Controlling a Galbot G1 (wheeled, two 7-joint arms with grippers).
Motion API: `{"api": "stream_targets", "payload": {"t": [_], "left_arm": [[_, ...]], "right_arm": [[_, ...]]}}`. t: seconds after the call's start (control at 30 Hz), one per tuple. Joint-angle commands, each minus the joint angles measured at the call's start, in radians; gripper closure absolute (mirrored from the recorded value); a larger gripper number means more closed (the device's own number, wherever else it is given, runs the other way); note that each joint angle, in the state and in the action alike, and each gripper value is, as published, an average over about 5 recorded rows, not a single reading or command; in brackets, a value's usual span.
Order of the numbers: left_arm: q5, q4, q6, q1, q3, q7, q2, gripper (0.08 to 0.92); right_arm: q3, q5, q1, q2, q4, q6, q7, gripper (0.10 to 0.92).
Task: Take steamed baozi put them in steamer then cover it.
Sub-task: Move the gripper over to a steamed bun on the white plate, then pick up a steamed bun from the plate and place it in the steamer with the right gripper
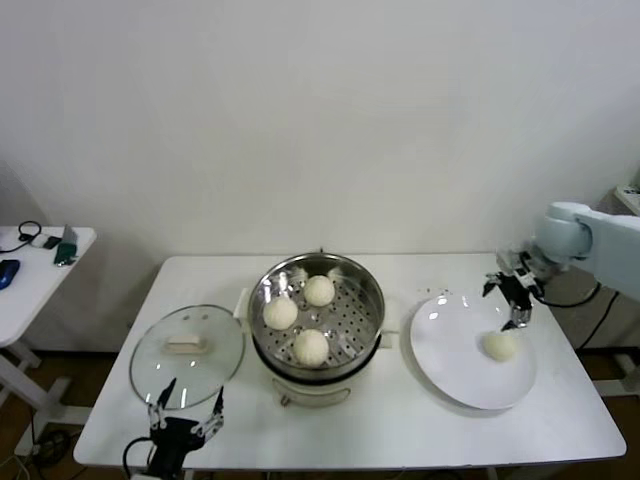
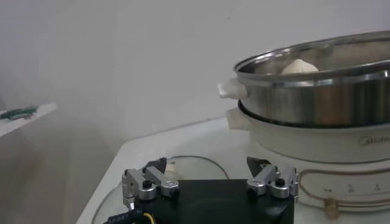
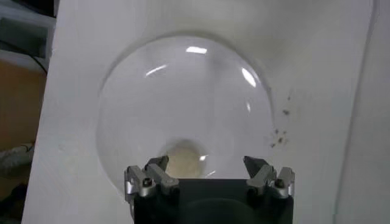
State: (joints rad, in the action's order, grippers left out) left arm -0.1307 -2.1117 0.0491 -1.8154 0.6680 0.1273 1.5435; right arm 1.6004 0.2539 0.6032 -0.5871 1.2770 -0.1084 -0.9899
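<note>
Three off-white baozi (image 1: pixel 311 346) lie on the perforated tray of the shiny steamer (image 1: pixel 368 283) at the table's middle. One more baozi (image 1: pixel 500 346) rests on the white plate (image 1: pixel 450 350) to the right. My right gripper (image 1: pixel 510 298) hangs open just above that plate, close over this baozi (image 3: pixel 184 158), nothing between its fingers. The glass cover (image 1: pixel 187 356) with its cream bar handle lies flat on the table left of the steamer. My left gripper (image 1: pixel 186 410) stands open at the table's front edge, just before the cover (image 2: pixel 195 167), with the steamer (image 2: pixel 317 91) off to one side.
A small side table (image 1: pixel 40 262) with cables and small items stands at the far left. The white wall runs behind the work table (image 1: pixel 400 430). The steamer's cream base (image 2: pixel 304 152) has a handle (image 2: pixel 230 90) on the side toward the cover.
</note>
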Motion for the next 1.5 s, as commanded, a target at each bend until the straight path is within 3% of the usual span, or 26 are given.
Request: {"api": "stream_targets", "payload": {"t": [0.03, 0.9, 1.33, 1.5], "left_arm": [[-0.004, 0.005, -0.001, -0.001, -0.001, 0.002, 0.002, 0.177], [-0.023, 0.008, 0.000, 0.002, -0.006, 0.006, 0.003, 0.177], [-0.024, 0.007, -0.006, -0.003, -0.006, 0.004, 0.006, 0.177], [-0.024, 0.004, -0.005, -0.001, -0.007, 0.004, 0.008, 0.177]], "right_arm": [[-0.199, -0.122, -0.283, 0.075, -0.069, -0.039, 0.022, 0.203], [-0.374, -0.158, -0.422, -0.047, -0.220, -0.022, 0.036, 0.209], [-0.351, -0.134, -0.377, -0.027, -0.189, -0.021, -0.004, 0.388], [-0.237, -0.053, -0.196, -0.013, -0.125, -0.020, -0.014, 0.405]]}}
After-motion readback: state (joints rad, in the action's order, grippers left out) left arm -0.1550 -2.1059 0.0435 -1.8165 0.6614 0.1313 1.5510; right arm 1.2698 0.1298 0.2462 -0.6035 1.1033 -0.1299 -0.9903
